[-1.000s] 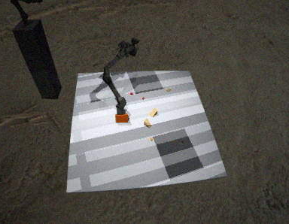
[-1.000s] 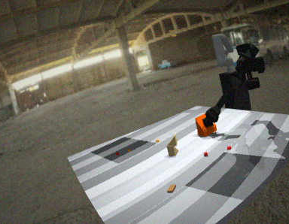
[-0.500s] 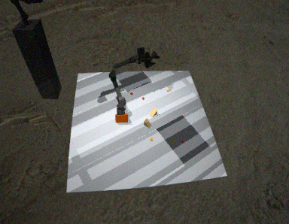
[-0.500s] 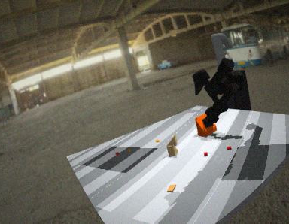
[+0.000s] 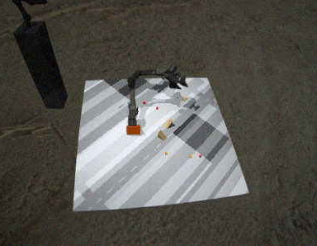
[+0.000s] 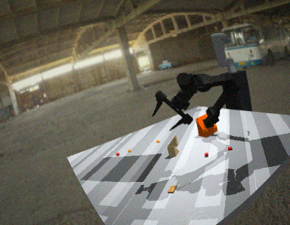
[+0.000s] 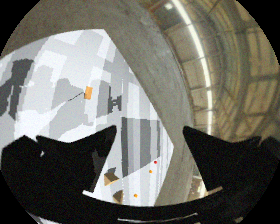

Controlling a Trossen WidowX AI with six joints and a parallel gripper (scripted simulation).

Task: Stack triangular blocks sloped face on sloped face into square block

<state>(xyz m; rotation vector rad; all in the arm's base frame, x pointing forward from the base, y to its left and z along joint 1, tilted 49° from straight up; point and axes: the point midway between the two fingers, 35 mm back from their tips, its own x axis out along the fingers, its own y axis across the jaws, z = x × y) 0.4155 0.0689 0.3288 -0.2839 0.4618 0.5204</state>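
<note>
One wooden triangular block (image 5: 168, 123) (image 6: 173, 152) (image 7: 110, 179) rests on the table. The second triangular block (image 5: 161, 135) (image 6: 175, 140) (image 7: 118, 195) stands close by, on the side farther from the exterior camera. They are separate pieces, not joined into a square block; whether they touch is too small to tell. My gripper (image 5: 182, 87) (image 6: 161, 122) (image 7: 150, 129) is open and empty, raised well above the table and away from both blocks. In the wrist view both blocks show low, beside the left finger.
A flat orange piece (image 5: 185, 98) (image 6: 172, 189) (image 7: 88, 93) lies apart from the blocks. Small red cubes (image 5: 157, 108) (image 6: 206, 155) and small orange cubes (image 5: 166, 153) (image 6: 158, 141) (image 7: 135, 195) are scattered around. The arm's orange base (image 5: 133, 130) (image 6: 202, 127) stands near the blocks.
</note>
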